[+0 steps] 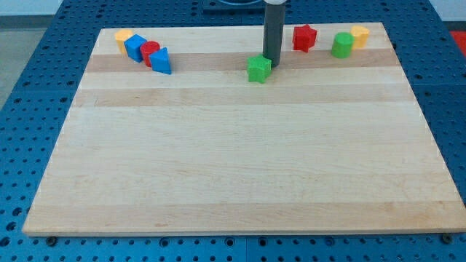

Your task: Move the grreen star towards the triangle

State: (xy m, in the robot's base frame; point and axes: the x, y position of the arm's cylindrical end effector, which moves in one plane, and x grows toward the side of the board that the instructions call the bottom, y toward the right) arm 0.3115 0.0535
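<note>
Pushing is the step in hand: my tip [273, 61] stands just at the right, far edge of the green star [258, 69], touching it or very nearly. There are no jaws on this rod, so nothing is opened or clasped; the tip only bears against the block. The green star sits on the far part of the worktop [233, 167], about midway across. The blue triangle [162, 61] lies well to the left, at the near-right end of a cluster with a red cylinder [150, 52], a blue cube [135, 47] and a yellow block [123, 37]. Off to the right sit a red star [304, 37], a green cylinder [342, 45] and a yellow block [360, 35]. The next move, I judge, calls for a steady leftward slide, keeping the tip squarely behind the star's right side so that it does not slip past.
</note>
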